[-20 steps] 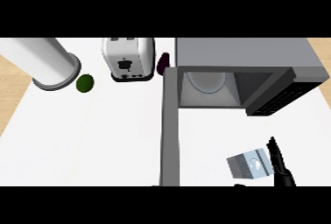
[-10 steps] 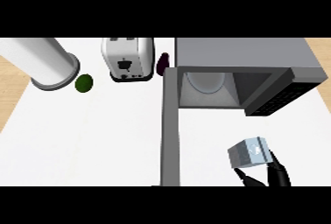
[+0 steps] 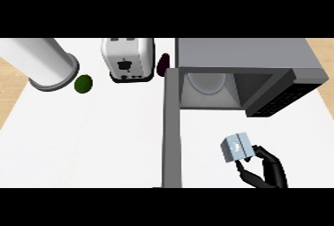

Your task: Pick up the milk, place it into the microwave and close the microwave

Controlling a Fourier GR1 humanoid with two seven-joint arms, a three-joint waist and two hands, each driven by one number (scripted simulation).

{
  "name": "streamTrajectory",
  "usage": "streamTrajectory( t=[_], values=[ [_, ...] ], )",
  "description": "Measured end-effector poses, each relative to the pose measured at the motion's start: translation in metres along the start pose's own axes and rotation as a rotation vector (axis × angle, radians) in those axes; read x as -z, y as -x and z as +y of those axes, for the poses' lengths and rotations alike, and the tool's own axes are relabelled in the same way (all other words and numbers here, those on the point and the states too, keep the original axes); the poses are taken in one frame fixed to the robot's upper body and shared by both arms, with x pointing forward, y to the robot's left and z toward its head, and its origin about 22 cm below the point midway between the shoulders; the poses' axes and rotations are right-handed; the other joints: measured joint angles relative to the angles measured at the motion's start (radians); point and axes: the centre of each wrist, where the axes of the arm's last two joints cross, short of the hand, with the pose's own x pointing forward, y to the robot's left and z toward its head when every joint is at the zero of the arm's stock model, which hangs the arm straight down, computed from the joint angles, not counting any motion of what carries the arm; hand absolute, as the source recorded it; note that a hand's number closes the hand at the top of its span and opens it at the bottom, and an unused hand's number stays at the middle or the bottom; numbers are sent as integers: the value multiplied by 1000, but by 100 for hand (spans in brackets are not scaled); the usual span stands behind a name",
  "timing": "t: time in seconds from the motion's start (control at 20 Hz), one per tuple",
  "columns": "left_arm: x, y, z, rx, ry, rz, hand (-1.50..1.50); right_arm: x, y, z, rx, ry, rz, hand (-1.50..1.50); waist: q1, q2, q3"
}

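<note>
Right hand: our black right hand [image 3: 266, 170] sits at about five o'clock on the counter, fingers and thumb curled round the small grey-blue milk carton [image 3: 237, 147].
Milk: held up off the white counter top [image 3: 98, 137], in front of the cavity and not yet inside it.
Microwave: the grey box-shaped microwave [image 3: 244, 59] lies at one o'clock, its long grey door [image 3: 172, 128] swung out toward six.
Left hand: we cannot see it.
Risk: we judge the carton could catch the cavity's lower lip or the dark control panel [image 3: 284, 98] — it sits close to that side.
Count: one carton, one microwave, one white-and-steel toaster [image 3: 127, 58], one pale upright cylinder [image 3: 40, 61], one dark green round fruit [image 3: 83, 83] — the last three at about eleven o'clock.
</note>
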Motion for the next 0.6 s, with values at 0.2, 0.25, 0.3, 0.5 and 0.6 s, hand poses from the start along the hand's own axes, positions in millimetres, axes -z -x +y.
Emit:
streamTrajectory(
  t=[0.2, 0.25, 0.3, 0.5, 0.6],
  values=[
    [1, 3, 3, 2, 9, 6, -150, 18, -1, 16, 34, -12, -19, 150, 3, 2, 4],
    [0, 4, 1, 0, 12, 7, -150, 28, -2, 20, 43, -13, -24, 150, 8, 4, 8],
    [-2, 6, 0, -1, 13, 4, -150, 38, -4, 25, 54, -12, -30, 150, 12, 5, 11],
    [-3, 8, 2, -12, 7, 12, -150, 60, -8, 42, 82, -30, -43, 150, 14, 7, 17],
    [-4, 3, 3, -16, 8, 10, -150, 69, -11, 50, 87, -44, -53, 150, 15, 6, 18]
  ],
)
